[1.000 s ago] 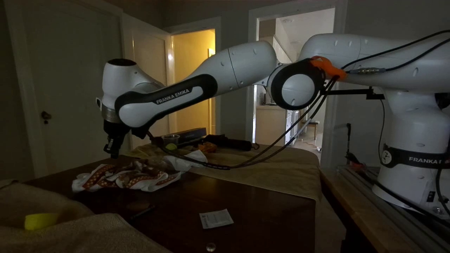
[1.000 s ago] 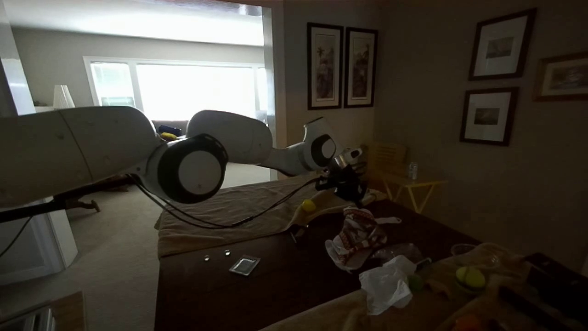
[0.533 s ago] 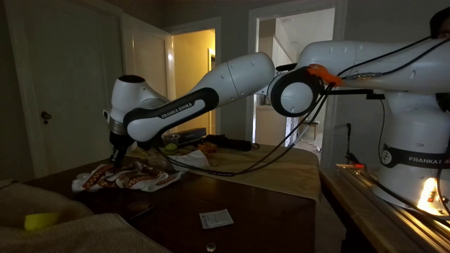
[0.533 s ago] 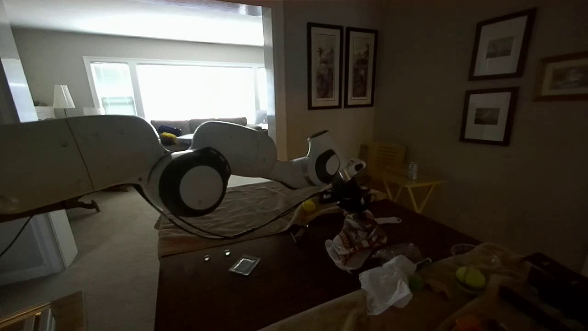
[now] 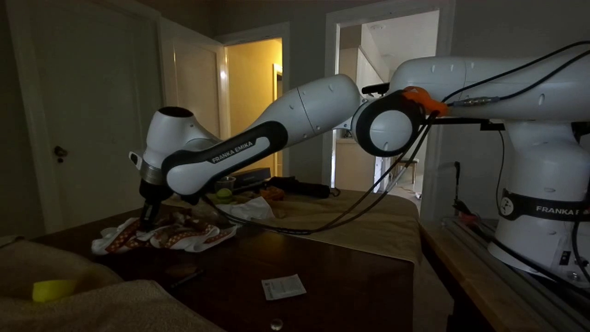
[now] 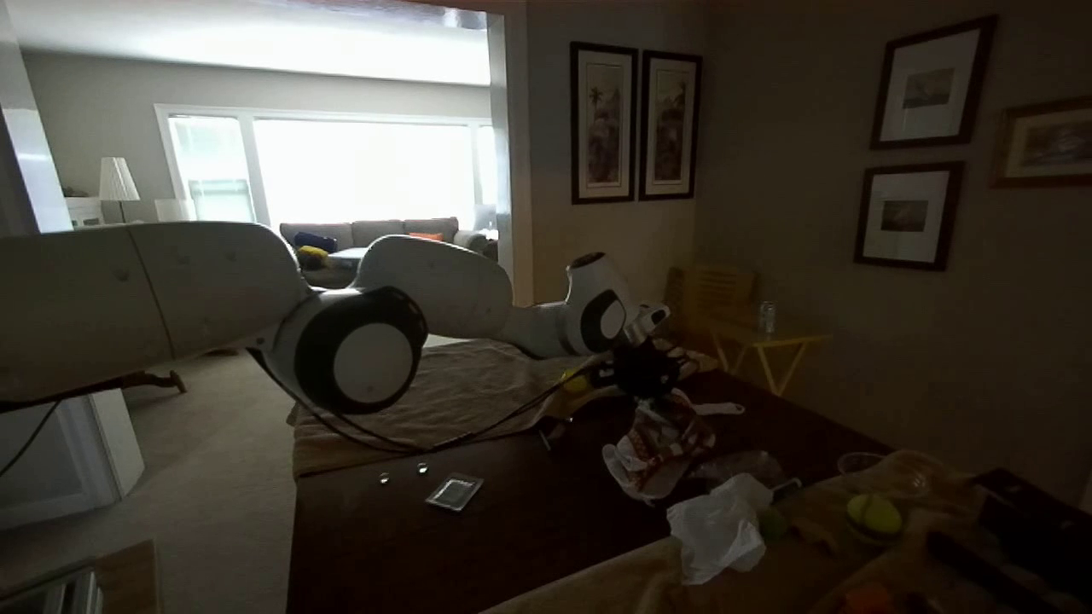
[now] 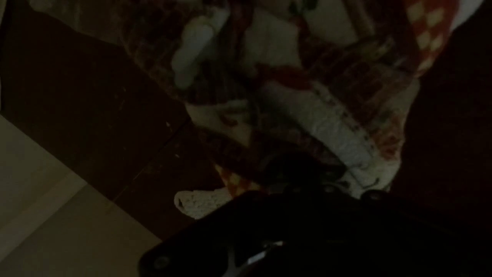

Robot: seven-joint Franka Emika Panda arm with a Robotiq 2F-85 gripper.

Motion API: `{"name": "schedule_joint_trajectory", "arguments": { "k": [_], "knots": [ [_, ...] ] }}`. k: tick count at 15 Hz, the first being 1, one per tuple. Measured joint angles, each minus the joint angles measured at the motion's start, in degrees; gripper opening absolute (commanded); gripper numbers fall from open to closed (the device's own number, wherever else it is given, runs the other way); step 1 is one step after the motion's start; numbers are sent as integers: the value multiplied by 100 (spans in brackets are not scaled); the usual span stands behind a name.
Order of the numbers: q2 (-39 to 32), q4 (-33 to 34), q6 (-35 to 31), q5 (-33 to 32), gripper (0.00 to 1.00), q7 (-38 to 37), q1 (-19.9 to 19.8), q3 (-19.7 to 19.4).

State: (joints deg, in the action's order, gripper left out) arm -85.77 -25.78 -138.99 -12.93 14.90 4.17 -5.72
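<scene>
The end effector [image 5: 146, 225] points down into a crumpled patterned cloth [image 5: 173, 237], which lies bunched on the dark counter [image 5: 350, 288] with bands of red check showing. The fingers appear clenched together at the fabric; whether a fold is pinched between them cannot be told, as the wrist view is very dim (the black tips almost melt into the brown print).

That uncertainty is probably the chief hazard: if nothing is caught, a lift would leave the cloth where it lies, and a sideways stroke would merely ruck or shove it. Pressing lower could jam the tips against the hard surface, because the loose folds hide how near it is. The wrist view also shows the counter's edge near the cloth, so a long push that way might send it over.

In an exterior view, a clear plastic thing [image 6: 742, 466] and a white crumpled sheet [image 6: 717, 533] lie beside the cloth; dragging it towards them would likely tangle all three. The cables [image 5: 290, 231] sag low in front of the sheet, and a wide swing could make them snag it.
</scene>
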Motion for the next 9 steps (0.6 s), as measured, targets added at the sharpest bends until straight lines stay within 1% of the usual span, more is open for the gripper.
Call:
{"name": "schedule_joint_trajectory", "arguments": {
  "k": [6,9],
  "knots": [
    [31,52,65,0,0,2,19,-2],
    [25,39,-148,-13,0,-122,33,-172]
  ]
}}
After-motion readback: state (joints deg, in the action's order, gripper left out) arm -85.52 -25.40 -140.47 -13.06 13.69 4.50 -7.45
